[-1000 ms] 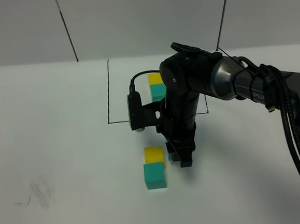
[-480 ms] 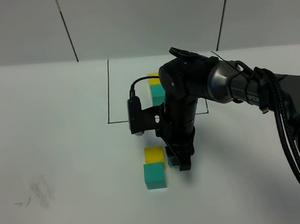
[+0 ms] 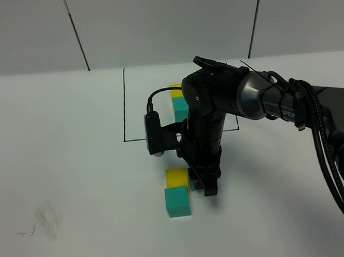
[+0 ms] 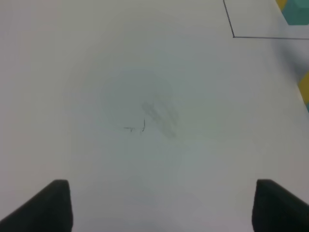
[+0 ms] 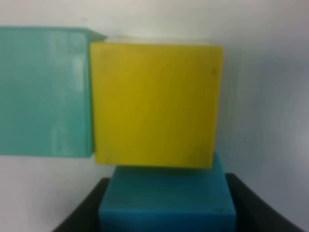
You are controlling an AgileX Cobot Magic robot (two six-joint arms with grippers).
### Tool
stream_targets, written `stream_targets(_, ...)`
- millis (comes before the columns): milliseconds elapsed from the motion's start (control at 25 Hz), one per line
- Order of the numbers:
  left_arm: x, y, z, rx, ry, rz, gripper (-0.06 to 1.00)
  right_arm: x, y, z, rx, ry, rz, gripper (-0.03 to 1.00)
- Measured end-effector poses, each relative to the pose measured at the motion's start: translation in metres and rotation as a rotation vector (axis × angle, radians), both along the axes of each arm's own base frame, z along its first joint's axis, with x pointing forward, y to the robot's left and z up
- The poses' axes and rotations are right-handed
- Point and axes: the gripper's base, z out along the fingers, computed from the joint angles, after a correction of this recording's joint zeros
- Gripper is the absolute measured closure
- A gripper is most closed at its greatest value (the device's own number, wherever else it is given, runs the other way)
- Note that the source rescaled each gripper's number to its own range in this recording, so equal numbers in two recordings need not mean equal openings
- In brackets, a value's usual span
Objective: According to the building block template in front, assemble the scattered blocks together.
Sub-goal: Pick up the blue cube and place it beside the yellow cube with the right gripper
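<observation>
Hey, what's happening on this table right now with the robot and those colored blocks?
The right gripper is shut on the blue cube and holds it against the yellow cube, which sits touching the teal-green cube. It looks like the arm is copying the building block template inside the black outline farther back. The left gripper is open over bare table and holds nothing.
</observation>
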Motion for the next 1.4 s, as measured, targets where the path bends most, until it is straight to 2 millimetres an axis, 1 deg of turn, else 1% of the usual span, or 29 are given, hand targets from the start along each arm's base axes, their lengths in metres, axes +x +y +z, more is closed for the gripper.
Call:
stream_targets(240, 0.0, 0.0, 0.0, 0.0, 0.0, 0.0, 0.3, 0.0, 0.001, -0.008, -0.001, 0.017, -0.005, 0.95)
stream_targets(440, 0.0, 0.0, 0.0, 0.0, 0.0, 0.0, 0.3, -0.001, 0.002, -0.01, 0.004, 0.027, -0.021, 0.95)
stream_targets(560, 0.0, 0.0, 0.0, 0.0, 0.0, 0.0, 0.3, -0.001, 0.002, -0.016, 0.002, 0.044, -0.033, 0.95)
stream_targets(1360, 0.0, 0.0, 0.0, 0.0, 0.0, 0.0, 0.3, -0.001, 0.003, -0.016, 0.008, 0.047, -0.059, 0.95)
stream_targets(1400, 0.0, 0.0, 0.0, 0.0, 0.0, 0.0, 0.3, -0.001, 0.003, -0.016, 0.008, 0.046, -0.059, 0.93)
